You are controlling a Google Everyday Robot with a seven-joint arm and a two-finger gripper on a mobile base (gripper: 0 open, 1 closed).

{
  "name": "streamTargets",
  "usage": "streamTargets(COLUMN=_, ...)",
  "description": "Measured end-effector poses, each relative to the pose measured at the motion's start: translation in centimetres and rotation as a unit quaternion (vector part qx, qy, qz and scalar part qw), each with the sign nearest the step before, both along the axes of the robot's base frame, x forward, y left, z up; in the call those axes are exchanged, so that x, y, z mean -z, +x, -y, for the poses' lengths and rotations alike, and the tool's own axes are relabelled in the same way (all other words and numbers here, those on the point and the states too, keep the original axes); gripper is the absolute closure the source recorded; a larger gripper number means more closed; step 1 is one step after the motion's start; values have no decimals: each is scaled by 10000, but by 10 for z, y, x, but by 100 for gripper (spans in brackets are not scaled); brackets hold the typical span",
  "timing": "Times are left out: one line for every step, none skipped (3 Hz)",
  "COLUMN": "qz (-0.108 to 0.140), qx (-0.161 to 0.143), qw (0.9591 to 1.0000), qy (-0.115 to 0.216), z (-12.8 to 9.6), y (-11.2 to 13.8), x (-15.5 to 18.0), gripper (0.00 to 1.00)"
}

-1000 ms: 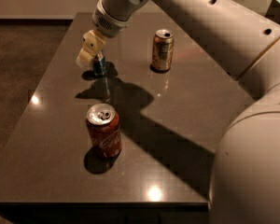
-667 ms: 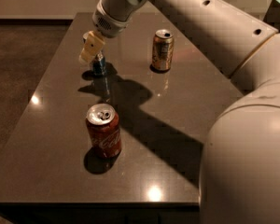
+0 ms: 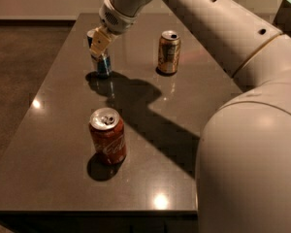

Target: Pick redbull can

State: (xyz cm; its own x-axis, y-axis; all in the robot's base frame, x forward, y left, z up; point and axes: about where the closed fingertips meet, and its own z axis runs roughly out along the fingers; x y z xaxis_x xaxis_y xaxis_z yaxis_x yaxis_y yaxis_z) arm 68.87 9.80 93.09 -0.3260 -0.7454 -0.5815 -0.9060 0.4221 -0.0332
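The redbull can [image 3: 104,66] is slim, blue and silver, and stands at the far left of the dark table [image 3: 63,130]. My gripper [image 3: 98,43] reaches down from the arm [image 3: 194,18] and is closing around the can's upper half, with one beige finger [image 3: 100,41] in front of it. The top of the can is partly hidden by the gripper. The can's base is at or just above the tabletop, over its own shadow.
A red cola can [image 3: 107,142] stands near the front left of the table. A gold can [image 3: 168,52] stands at the back middle. The robot's pale body [image 3: 252,169] fills the right foreground. The table's left edge is close to the redbull can.
The gripper has shifted slightly at the redbull can. The can stays in nearly the same spot. The other two cans have not moved.
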Motion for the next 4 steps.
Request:
streamTargets(qz=-16, qx=-193, qw=9998, qy=89, z=-5, y=-5, x=-22, gripper=88)
streamTargets(qz=17, qx=-427, qw=9990, qy=157, z=-9, y=-13, x=-52, gripper=100)
streamTargets(qz=82, qx=-622, qw=9979, qy=156, z=-10, y=-22, x=-75, gripper=100)
streamTargets(qz=84, qx=-626, qw=9979, qy=158, z=-9, y=-22, x=-76, gripper=100)
